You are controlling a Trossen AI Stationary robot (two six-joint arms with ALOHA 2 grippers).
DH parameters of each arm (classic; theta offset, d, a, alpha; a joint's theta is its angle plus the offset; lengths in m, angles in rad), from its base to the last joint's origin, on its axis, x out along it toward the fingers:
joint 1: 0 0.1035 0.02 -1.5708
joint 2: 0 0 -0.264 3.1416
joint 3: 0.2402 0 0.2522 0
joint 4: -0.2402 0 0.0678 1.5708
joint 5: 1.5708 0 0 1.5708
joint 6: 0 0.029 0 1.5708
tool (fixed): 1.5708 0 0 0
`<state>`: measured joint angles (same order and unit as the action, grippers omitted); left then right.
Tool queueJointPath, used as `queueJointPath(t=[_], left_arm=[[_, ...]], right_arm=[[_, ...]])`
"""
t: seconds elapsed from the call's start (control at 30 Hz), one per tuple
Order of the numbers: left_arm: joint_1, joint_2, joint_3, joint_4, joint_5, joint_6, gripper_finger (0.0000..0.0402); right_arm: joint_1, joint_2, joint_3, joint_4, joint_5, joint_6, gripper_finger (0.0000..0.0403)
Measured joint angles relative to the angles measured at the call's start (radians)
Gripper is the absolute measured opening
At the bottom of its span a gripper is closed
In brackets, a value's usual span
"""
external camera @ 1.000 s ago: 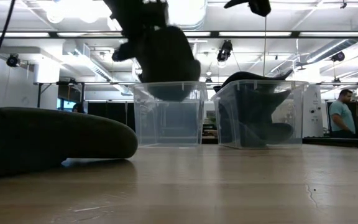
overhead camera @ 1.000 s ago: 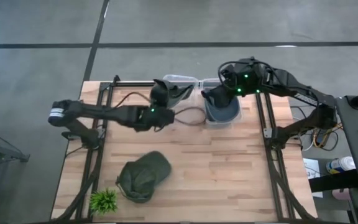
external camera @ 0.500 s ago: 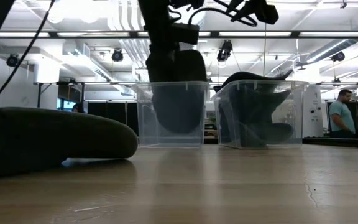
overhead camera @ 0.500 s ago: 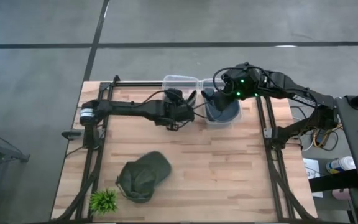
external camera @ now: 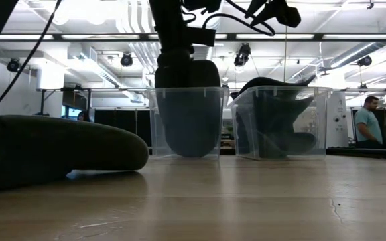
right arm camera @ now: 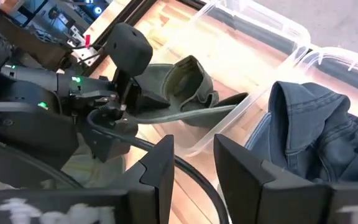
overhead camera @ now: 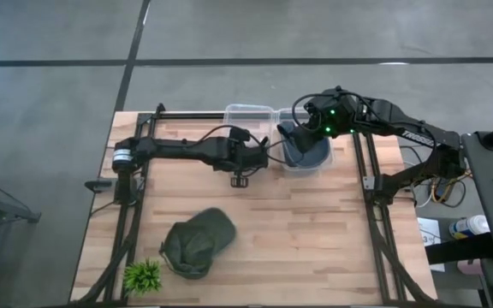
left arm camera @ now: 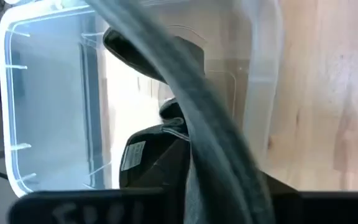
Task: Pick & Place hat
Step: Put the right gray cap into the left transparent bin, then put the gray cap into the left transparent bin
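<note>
My left gripper (overhead camera: 259, 147) is shut on an olive-green hat (right arm camera: 185, 78), which reaches down inside the left clear bin (overhead camera: 246, 113), where it shows as a dark shape (external camera: 186, 114). My right gripper (right arm camera: 194, 165) is open and hovers over the right clear bin (overhead camera: 308, 162). A blue denim hat (right arm camera: 316, 140) lies in that bin. Another green hat (overhead camera: 197, 242) rests crown up on the table near its front left. My left gripper holds the olive hat by its brim (right arm camera: 148, 117), pointing steeply down from the table's left. The brim runs on past the fingers across the bin's rim (right arm camera: 229, 109). The crown (external camera: 186, 127) hangs down inside the bin, close to its floor. The wrist view partly hides the fingers behind the brim (left arm camera: 197, 130).
A small green plant (overhead camera: 142, 275) stands at the near left corner. The two bins sit side by side at the table's far edge. Bare wood (overhead camera: 315, 239) fills the middle and right. People stand in the room behind (external camera: 367, 124).
My left gripper has reached toward the table's right and gone down, and the olive hat has sunk from the bin's rim to near its floor. My right gripper has barely moved over its bin.
</note>
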<state>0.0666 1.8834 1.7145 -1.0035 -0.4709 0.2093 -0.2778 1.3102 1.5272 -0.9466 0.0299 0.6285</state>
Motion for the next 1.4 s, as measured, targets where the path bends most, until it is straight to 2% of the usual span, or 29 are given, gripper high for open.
queueJointPath(t=[0.17,0.27,0.4,0.57,0.73,0.8,0.93,1.07,1.2,1.33,1.4], left_arm=[[-0.008,-0.004,0.0,-0.007,-0.039,-0.08,0.0106],[-0.024,-0.016,0.007,-0.046,-0.106,-0.081,0.0116],[-0.044,-0.034,0.018,-0.08,-0.121,-0.089,0.0117],[-0.061,-0.052,0.018,-0.098,-0.087,-0.138,0.0117],[-0.093,-0.078,0.051,-0.21,-0.084,-0.165,0.0117],[-0.098,-0.102,0.055,-0.212,-0.049,-0.188,0.0117],[-0.098,-0.14,0.05,-0.154,0.07,-0.215,0.0117],[-0.089,-0.145,0.05,-0.073,0.105,-0.235,0.0117],[-0.079,-0.122,0.048,-0.033,0.093,-0.202,0.0117],[-0.088,-0.135,0.046,-0.075,0.005,-0.158,0.0117],[-0.096,-0.171,0.046,-0.127,-0.002,-0.143,0.0117]], right_arm=[[-0.002,0.0,-0.001,0.0,0.0,0.0,0.0109],[-0.002,0.0,-0.001,-0.001,-0.001,0.0,0.0109],[-0.003,0.0,-0.002,-0.012,-0.002,-0.004,0.0109],[-0.007,0.0,-0.002,-0.019,-0.004,-0.004,0.0109],[-0.007,0.0,-0.002,-0.024,-0.01,-0.003,0.0109],[-0.007,0.0,-0.002,-0.024,-0.012,-0.003,0.0109],[-0.012,0.0,-0.004,-0.023,-0.011,0.0,0.0109],[-0.018,0.0,-0.008,-0.023,-0.011,0.003,0.0109],[-0.018,0.0,-0.014,-0.021,-0.011,0.008,0.0109],[-0.018,0.0,-0.027,-0.023,-0.012,0.024,0.0109],[-0.017,0.0,-0.036,-0.023,-0.017,0.025,0.0109]])
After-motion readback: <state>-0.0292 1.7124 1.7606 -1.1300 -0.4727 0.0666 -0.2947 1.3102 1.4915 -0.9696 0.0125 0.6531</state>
